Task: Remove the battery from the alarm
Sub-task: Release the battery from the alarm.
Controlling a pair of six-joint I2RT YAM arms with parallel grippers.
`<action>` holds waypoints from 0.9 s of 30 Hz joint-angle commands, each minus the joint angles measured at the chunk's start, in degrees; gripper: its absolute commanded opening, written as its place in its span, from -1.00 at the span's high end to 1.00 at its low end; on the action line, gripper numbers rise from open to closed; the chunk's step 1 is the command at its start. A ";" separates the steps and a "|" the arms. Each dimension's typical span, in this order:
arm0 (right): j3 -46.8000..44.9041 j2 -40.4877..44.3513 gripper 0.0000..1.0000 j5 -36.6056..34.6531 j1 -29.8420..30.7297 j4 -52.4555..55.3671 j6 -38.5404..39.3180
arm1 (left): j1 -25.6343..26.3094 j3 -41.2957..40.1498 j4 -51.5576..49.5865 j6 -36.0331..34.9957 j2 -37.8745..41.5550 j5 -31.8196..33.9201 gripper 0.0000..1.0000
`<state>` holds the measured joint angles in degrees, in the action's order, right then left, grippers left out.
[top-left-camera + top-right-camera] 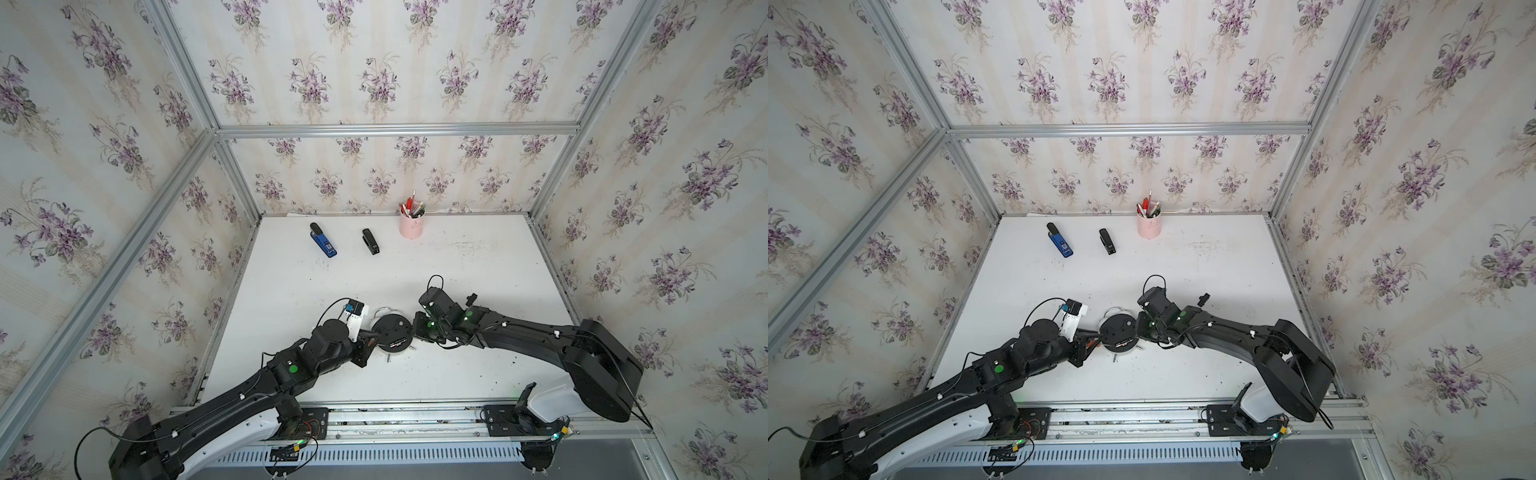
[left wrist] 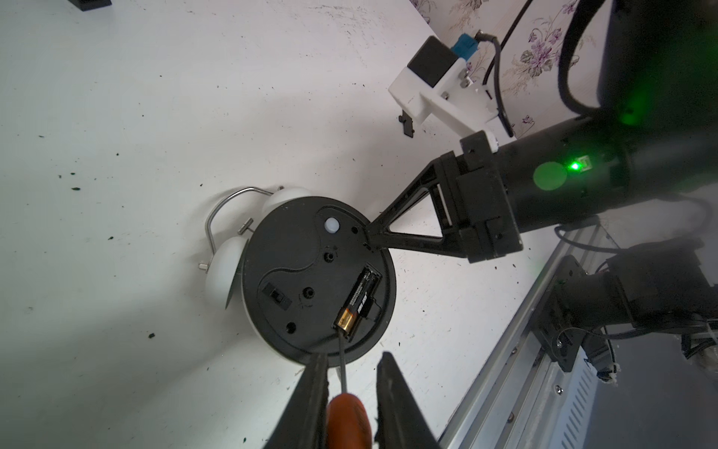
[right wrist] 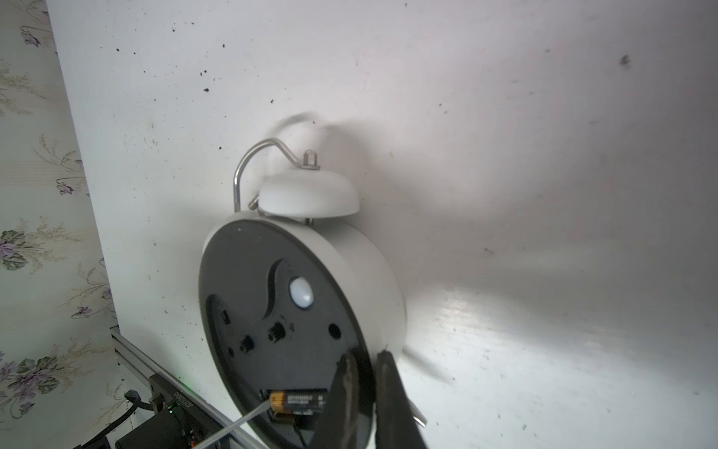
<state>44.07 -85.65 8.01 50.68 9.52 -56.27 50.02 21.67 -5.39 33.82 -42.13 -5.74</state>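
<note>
The alarm lies face down near the table's front middle, its round black back turned up. The battery, black with a gold end, sits in its open slot near the rim. My left gripper is shut on an orange-handled screwdriver. The screwdriver's thin shaft reaches to the battery's gold end. My right gripper is shut, with its tips against the alarm's rim on the opposite side.
At the back of the table stand a pink pen cup, a black stapler and a blue-and-black device. A small black piece lies behind the right arm. A metal rail runs along the front edge.
</note>
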 commanded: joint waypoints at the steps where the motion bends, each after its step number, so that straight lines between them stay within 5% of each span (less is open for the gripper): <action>1: -0.66 -1.51 1.00 8.94 1.00 1.38 -4.81 | 0.43 -1.73 1.51 4.98 2.39 -5.28 1.00; 12: -0.67 -2.47 1.00 9.32 1.24 0.28 -5.56 | 0.43 -6.92 6.13 10.61 12.73 -3.22 1.00; 22: -0.57 -3.00 1.00 9.24 1.71 -0.13 -6.21 | 0.52 -10.15 24.00 14.45 5.46 -3.42 1.00; 27: -0.66 -2.98 1.00 9.18 1.89 -0.34 -6.56 | 1.29 -10.80 25.13 15.22 7.65 -2.18 1.00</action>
<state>44.14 -87.20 4.49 51.22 5.85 -58.30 50.48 11.31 9.13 44.05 -35.46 0.49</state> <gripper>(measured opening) 0.105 0.244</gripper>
